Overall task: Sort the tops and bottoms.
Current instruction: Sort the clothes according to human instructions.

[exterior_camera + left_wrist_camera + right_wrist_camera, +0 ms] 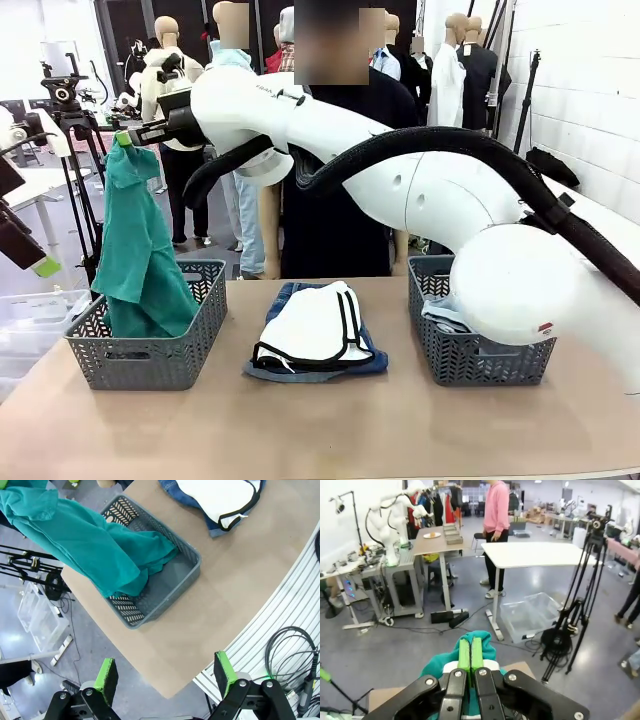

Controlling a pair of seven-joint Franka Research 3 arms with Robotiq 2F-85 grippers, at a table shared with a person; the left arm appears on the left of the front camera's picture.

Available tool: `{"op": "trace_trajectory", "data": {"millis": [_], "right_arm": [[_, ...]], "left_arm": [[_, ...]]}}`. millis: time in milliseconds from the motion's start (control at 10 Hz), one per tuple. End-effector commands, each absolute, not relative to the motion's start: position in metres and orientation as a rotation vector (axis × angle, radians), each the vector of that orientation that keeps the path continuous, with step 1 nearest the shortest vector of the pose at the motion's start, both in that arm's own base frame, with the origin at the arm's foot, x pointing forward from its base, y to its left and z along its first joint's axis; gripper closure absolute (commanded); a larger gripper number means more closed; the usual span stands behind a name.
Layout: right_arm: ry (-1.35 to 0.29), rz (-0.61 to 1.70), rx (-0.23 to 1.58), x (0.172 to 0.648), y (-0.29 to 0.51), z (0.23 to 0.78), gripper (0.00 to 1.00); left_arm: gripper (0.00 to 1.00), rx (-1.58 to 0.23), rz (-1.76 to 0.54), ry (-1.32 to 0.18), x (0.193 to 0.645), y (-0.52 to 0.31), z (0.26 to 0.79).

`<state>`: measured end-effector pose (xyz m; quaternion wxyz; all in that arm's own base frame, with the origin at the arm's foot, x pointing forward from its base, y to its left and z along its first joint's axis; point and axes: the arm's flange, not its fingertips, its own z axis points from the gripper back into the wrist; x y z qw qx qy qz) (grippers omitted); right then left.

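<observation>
The teal-green top (pixel 140 250) hangs from my right gripper (pixel 128 135), which is shut on its upper edge high above the left basket (pixel 150 350); its lower end trails inside that basket. In the right wrist view the green pads (pixel 470 652) press together on teal cloth (pixel 482 639). The left wrist view looks down on the top (pixel 90 540) draped into the basket (pixel 172 587), with my left gripper (pixel 165 680) open and holding nothing. White shorts with black trim (pixel 315 325) lie on blue denim shorts (pixel 375 362) at mid-table. Pale grey-blue fabric (pixel 440 315) lies in the right basket (pixel 470 355).
A person in a dark top (pixel 340 200) stands at the far side of the table. My right arm (pixel 420 190) spans the table from right to upper left. My left gripper (pixel 22 225) hovers off the table's left edge. A tripod (pixel 75 150) stands behind the left basket.
</observation>
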<state>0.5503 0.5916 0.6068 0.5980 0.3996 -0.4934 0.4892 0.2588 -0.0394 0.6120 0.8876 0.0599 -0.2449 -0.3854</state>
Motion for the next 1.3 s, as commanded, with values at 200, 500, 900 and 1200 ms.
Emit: {"op": "trace_trajectory", "data": {"millis": [200, 500, 900, 1200], "right_arm": [[-1.159, 1.141, 0.93, 0.545, 0.591, 0.618, 1.0], [-0.959, 1.204, 0.826, 0.567, 0.595, 0.587, 1.0], [-0.776, 1.199, 0.684, 0.593, 0.618, 0.509, 1.0], [-0.662, 1.217, 0.635, 0.601, 0.633, 0.451, 1.0]], "left_arm": [[0.0, 0.14, -0.801, -0.506, 0.259, -0.038, 0.613], [0.0, 0.14, -0.801, -0.506, 0.259, -0.038, 0.613], [0.0, 0.14, -0.801, -0.506, 0.259, -0.038, 0.613], [0.0, 0.14, -0.801, -0.506, 0.259, -0.038, 0.613]]}}
